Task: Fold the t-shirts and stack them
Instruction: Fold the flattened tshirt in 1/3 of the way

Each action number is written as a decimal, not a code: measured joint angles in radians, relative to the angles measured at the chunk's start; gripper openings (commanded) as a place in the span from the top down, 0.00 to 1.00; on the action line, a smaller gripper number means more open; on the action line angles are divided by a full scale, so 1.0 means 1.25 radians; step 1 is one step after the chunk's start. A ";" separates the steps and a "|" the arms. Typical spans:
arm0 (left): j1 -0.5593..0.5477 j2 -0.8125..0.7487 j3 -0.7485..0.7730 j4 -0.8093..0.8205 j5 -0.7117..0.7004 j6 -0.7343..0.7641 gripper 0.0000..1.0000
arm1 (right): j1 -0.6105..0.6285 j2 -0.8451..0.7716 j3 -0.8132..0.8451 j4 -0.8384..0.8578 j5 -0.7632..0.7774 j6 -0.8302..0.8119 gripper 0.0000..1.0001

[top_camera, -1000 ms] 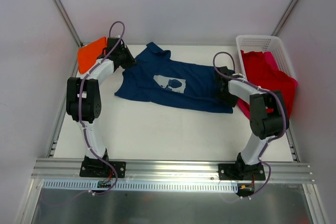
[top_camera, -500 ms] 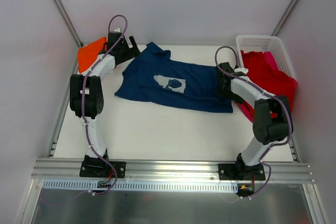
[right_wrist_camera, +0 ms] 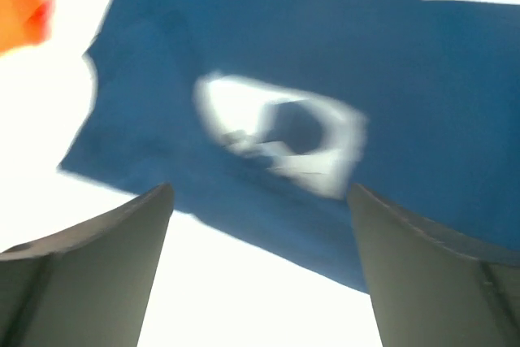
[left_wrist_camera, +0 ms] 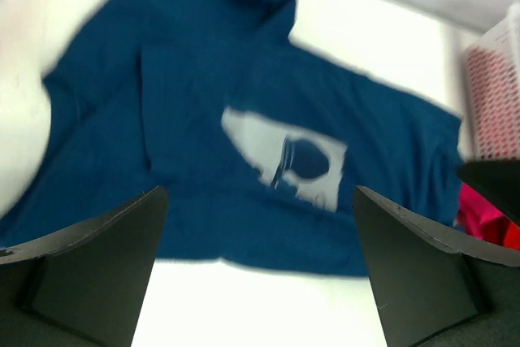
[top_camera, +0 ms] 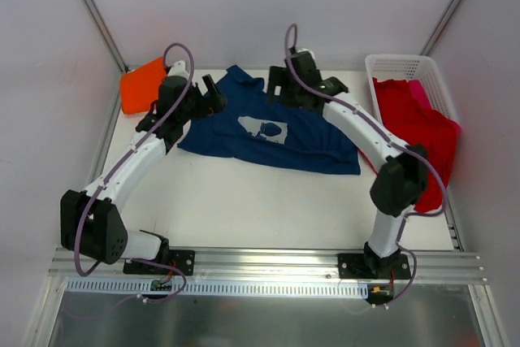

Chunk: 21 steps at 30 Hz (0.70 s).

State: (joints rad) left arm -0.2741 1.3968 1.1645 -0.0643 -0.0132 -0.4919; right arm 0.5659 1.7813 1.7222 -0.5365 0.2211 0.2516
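I read the left tool (left_wrist_camera: 256,197) as fully spread and holding nothing, poised over the left edge of the navy t-shirt (top_camera: 309,140). The right tool (right_wrist_camera: 260,193) is likewise spread and empty, over the shirt's far edge. The navy t-shirt lies spread out, print (top_camera: 264,129) up, on the desk (top_camera: 244,201). The orange t-shirt (top_camera: 140,83) lies at the far left corner. The red t-shirt (top_camera: 414,119) and pink t-shirt (top_camera: 424,89) drape over the white basket (top_camera: 402,59) at the right.

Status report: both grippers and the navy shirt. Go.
Left gripper open, empty. Right gripper open, empty. Both hover by navy t-shirt, spread print-up on table. Nothing lying on it.
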 measured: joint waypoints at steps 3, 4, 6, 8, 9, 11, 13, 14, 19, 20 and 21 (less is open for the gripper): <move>-0.017 -0.055 -0.116 0.002 -0.016 -0.022 0.04 | 0.047 0.131 0.076 0.039 -0.116 -0.014 0.50; -0.018 -0.063 -0.150 0.003 -0.021 -0.029 0.04 | 0.058 0.174 0.092 0.049 -0.151 -0.015 0.67; -0.021 -0.084 -0.215 -0.014 -0.041 -0.040 0.04 | 0.072 0.265 0.123 0.058 -0.211 -0.007 0.78; -0.023 -0.116 -0.264 -0.036 -0.056 -0.048 0.04 | 0.080 0.345 0.164 0.049 -0.251 0.001 0.87; -0.023 -0.135 -0.281 -0.040 -0.061 -0.052 0.04 | 0.083 0.387 0.188 0.045 -0.268 0.006 0.89; -0.025 -0.180 -0.303 -0.042 -0.072 -0.056 0.04 | 0.088 0.446 0.225 0.033 -0.290 0.014 0.88; -0.027 -0.222 -0.308 -0.039 -0.084 -0.056 0.04 | 0.095 0.472 0.244 0.022 -0.295 0.021 0.87; -0.027 -0.239 -0.308 -0.035 -0.088 -0.056 0.04 | 0.100 0.474 0.248 0.017 -0.295 0.025 0.87; -0.027 -0.257 -0.311 -0.020 -0.099 -0.058 0.05 | 0.134 0.473 0.284 0.024 -0.294 0.042 0.87; -0.027 -0.255 -0.315 -0.020 -0.099 -0.060 0.05 | 0.142 0.473 0.288 0.026 -0.293 0.044 0.87; -0.027 -0.253 -0.317 -0.022 -0.099 -0.061 0.05 | 0.150 0.473 0.291 0.027 -0.293 0.048 0.88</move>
State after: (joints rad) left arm -0.3084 1.0809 0.7681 -0.0917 -0.1368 -0.5682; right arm 0.7532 2.3726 2.0857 -0.5026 -0.1452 0.3111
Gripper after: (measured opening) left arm 0.955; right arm 0.129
